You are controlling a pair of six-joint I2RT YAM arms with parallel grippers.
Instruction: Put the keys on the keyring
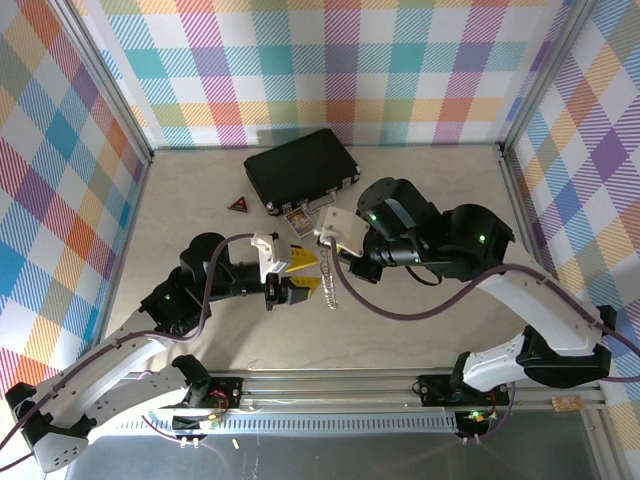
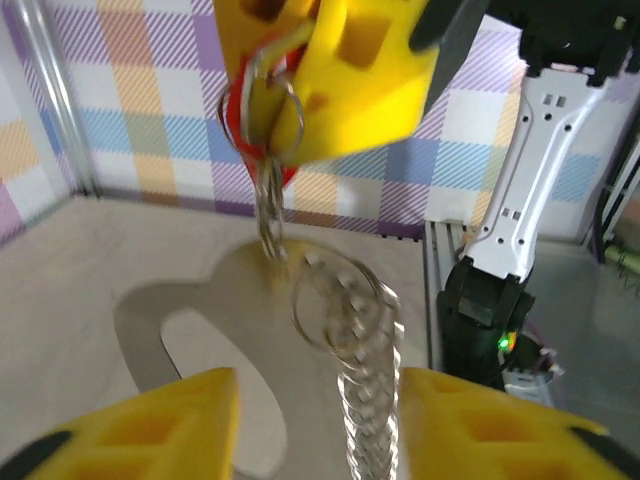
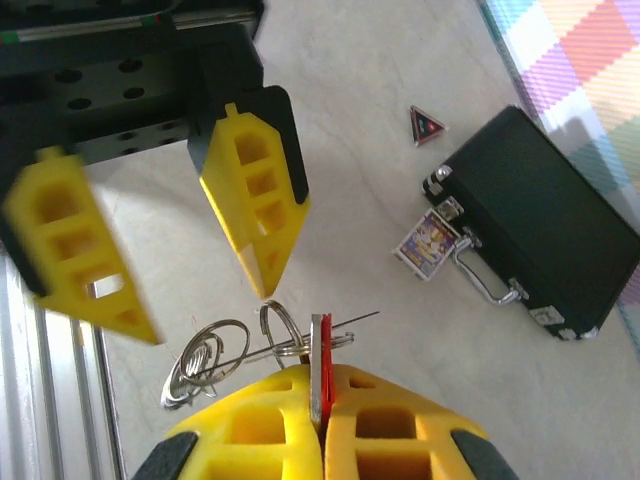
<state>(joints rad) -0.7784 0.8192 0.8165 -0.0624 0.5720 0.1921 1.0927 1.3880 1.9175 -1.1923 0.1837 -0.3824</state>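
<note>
Two end effectors meet in mid-air. Your right one (image 3: 321, 388) pinches the key (image 3: 316, 352) so the keyring (image 3: 205, 355) dangles beneath it, apparently threaded. Your left one (image 1: 303, 272) stands parted just beside it, gripping nothing.

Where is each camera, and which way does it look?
Top: above and behind, looking down at the table; left arm and right arm show.
Left wrist: looks sideways past the left claw at the right claw pinching the key.
Right wrist: looks down past its claw at the open left claw.
Shared: both wrists see the keyring.
</note>
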